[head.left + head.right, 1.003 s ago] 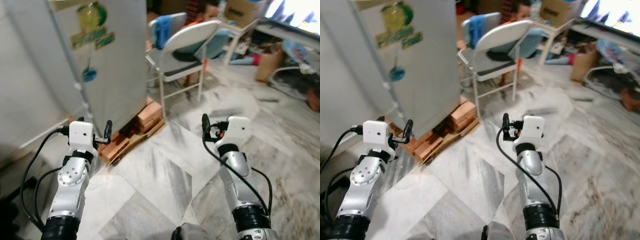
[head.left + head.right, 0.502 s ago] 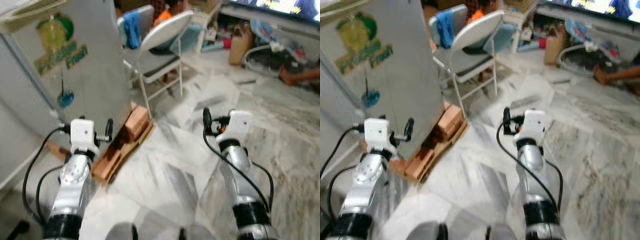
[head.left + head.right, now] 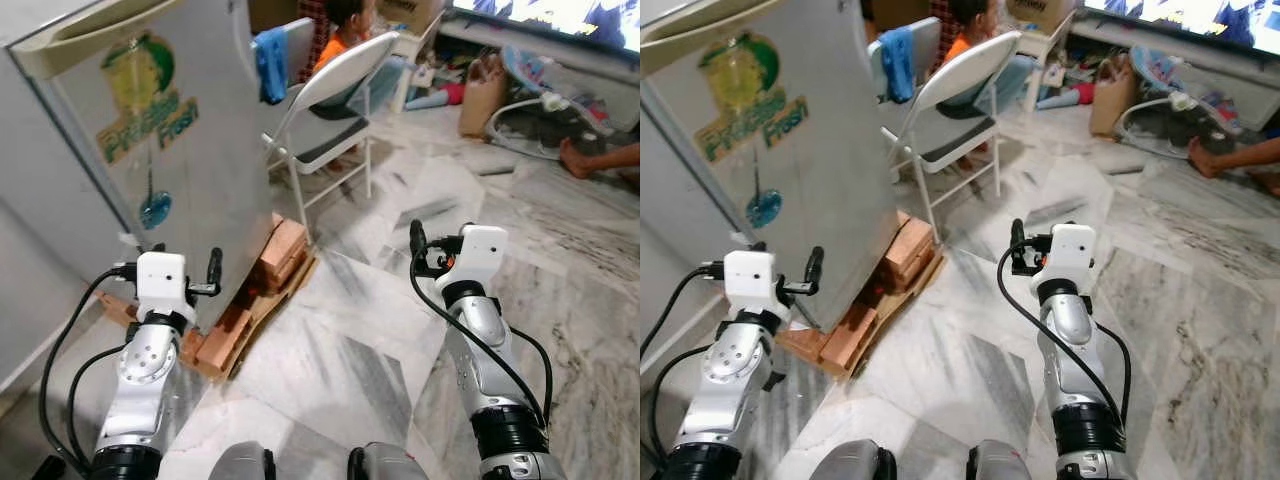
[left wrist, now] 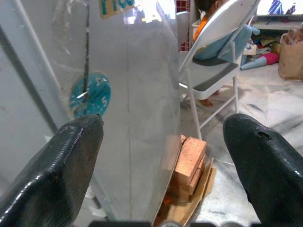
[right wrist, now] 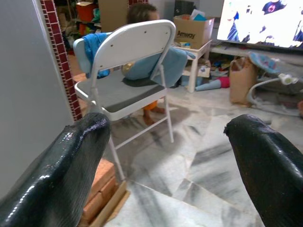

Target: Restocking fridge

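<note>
Item 1. Fridge (image 3: 150, 150): grey, door side w/ green sticker and blue round tag; body raised on bricks (image 3: 285, 250) and a wooden pallet (image 3: 240, 320). Door seen shut as far as can be made out; handle not made out. Located just ahead of the L gripper, well to the left of the R gripper.

Item 2. L gripper (image 4: 163, 156): held out in front, fingers spread wide, nothing between them. Fridge side and bricks are framed straight beyond the fingertips in the wrist view.

Item 3. R gripper (image 5: 165, 156): held out alike, fingers spread wide, nothing held. Folding chair (image 5: 125, 75) w/ blue cloth lies beyond it; marble floor (image 3: 350, 340) below.

Item 4. Surroundings: a person seated behind the chair, partly hidden; cardboard box (image 5: 189, 30) and a lit screen (image 5: 262, 21) far beyond the R gripper.

Step in hand (judged): approach/positioning by the fridge, w/ both grippers carried free. No stock item is seen in either gripper or near them, so the scene fits either a walk-up to open the door or a stand-off once goods are in and the door shut; which cannot be told.

Next move (judged): whichever it is, clearance must be kept from pallet edge and chair legs; footing near the bricks is tight.
</note>
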